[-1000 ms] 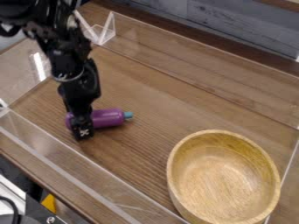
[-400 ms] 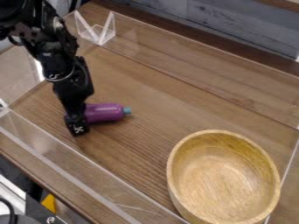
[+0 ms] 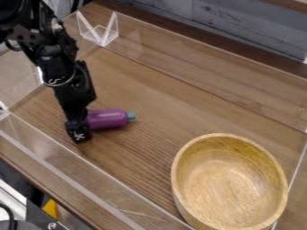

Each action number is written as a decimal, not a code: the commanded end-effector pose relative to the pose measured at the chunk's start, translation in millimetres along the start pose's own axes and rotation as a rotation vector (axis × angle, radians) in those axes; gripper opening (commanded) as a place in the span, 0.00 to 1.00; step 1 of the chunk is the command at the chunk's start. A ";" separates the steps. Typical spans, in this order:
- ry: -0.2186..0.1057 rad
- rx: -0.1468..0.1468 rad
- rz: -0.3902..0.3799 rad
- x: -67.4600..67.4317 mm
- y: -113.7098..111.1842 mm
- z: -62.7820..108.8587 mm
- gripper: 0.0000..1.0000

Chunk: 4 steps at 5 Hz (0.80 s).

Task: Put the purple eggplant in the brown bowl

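Observation:
The purple eggplant [image 3: 109, 118] lies on its side on the wooden table, teal stem tip pointing right. My black gripper [image 3: 78, 127] comes down from the upper left and stands at the eggplant's fat left end. Its fingers are spread open, one fingertip [image 3: 82, 137] at the front and the other behind, and they hide part of that end. I cannot tell whether they touch the eggplant. The brown bowl [image 3: 198, 161], wide and light wooden with nothing in it, sits at the lower right, well apart from the eggplant and the gripper.
Clear plastic walls [image 3: 72, 180] fence the wooden table on the front, left and back sides. A clear triangular bracket [image 3: 100, 30] stands at the back left corner. Bare wood lies between the eggplant and the bowl.
The gripper has shifted a little to the left, and the eggplant has stayed in place. The bowl has not moved.

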State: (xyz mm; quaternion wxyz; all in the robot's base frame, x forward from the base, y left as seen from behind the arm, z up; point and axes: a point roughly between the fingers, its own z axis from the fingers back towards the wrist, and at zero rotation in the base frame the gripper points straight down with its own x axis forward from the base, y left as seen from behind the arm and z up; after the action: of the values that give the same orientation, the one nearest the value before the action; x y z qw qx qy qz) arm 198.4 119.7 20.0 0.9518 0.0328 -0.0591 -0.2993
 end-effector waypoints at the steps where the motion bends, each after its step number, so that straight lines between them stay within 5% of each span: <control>1: -0.014 0.020 -0.014 -1.0 9.4 6.4 1.00; 3: -0.007 0.008 -0.012 17.0 10.2 5.6 1.00; 4: -0.018 0.002 -0.036 26.3 18.5 8.5 0.00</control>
State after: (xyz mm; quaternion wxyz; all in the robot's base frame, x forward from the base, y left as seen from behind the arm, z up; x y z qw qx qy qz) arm 219.7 115.6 23.4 0.9475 0.0159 -0.0515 -0.3151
